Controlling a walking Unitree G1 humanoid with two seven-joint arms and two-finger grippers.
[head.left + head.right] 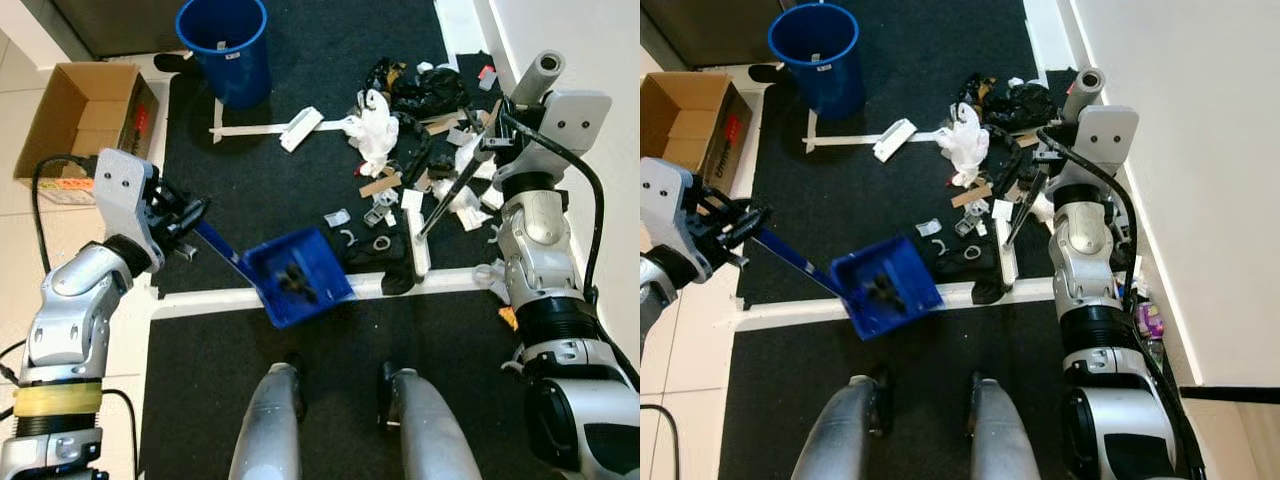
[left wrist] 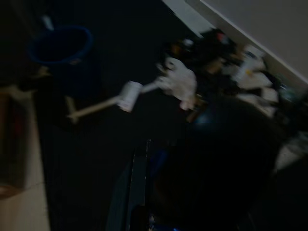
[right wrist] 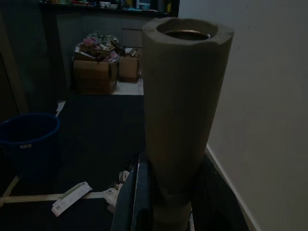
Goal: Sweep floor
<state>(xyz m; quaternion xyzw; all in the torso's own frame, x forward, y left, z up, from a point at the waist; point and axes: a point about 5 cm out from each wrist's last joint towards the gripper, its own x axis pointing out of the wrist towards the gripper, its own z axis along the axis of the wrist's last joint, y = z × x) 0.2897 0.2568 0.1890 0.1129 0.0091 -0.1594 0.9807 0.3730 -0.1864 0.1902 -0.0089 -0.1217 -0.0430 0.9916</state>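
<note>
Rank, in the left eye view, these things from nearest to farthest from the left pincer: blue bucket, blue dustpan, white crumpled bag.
1. The blue dustpan: its handle is held in the left pincer, with the pan in front of the robot's legs.
2. The blue bucket: far ahead, at the top.
3. The white crumpled bag: across the dark mat, in the litter pile to the right.

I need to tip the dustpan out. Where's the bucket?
In the left eye view the blue bucket stands at top, left of centre, on the dark mat beside the cardboard box.
</note>
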